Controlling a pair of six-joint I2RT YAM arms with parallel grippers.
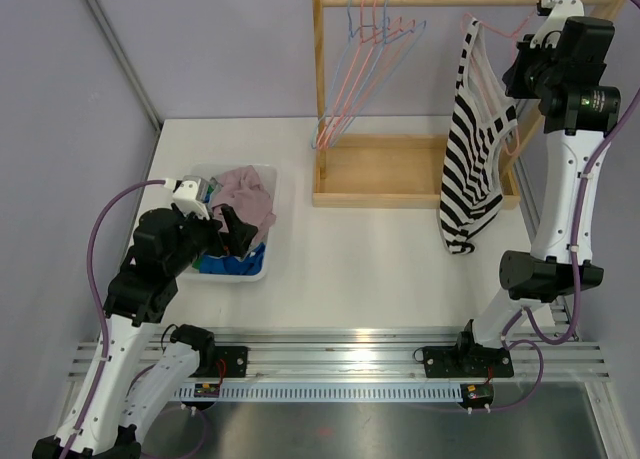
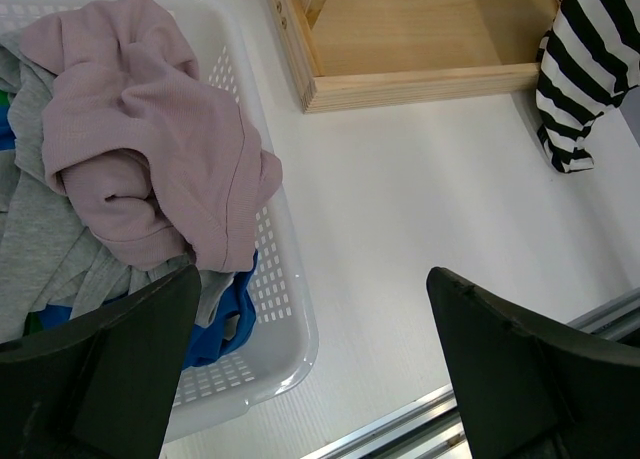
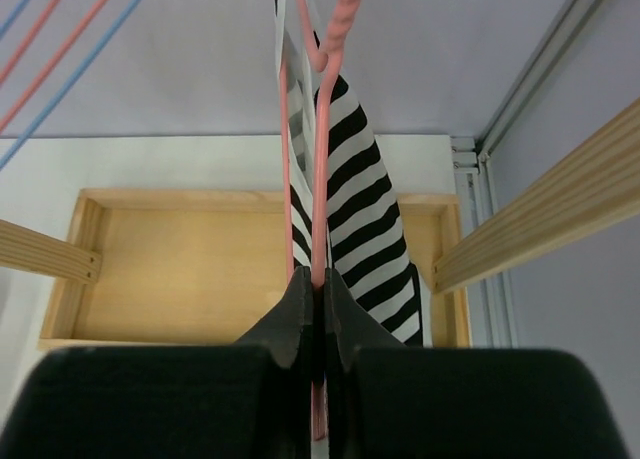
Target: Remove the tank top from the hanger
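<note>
My right fingers [image 3: 300, 319] clench the pink hanger [image 3: 320, 179], the striped tank top [image 3: 362, 209] draped just beyond them; my left fingers [image 2: 520, 364] are released.

Tank top [image 1: 478, 139]: striped cloth. Hanger [image 3: 320, 179]: smooth pink-coated wire. Rack [image 1: 385, 169]: matt wood. Basket [image 2: 288, 314]: perf. wht plastic, slight sheen.

Upper right: a black-and-white striped fabric tank top [image 1: 475, 149] on a pink wire hanger [image 3: 320, 179]. My fingers [image 3: 290, 324] are black. At left, a white perforated plastic basket [image 2: 285, 309] holds crumpled clothes [image 2: 150, 149], dusty pink, grey and blue. The worktop [image 1: 380, 269] is white, the wooden rack [image 1: 385, 184] pale tan.
</note>
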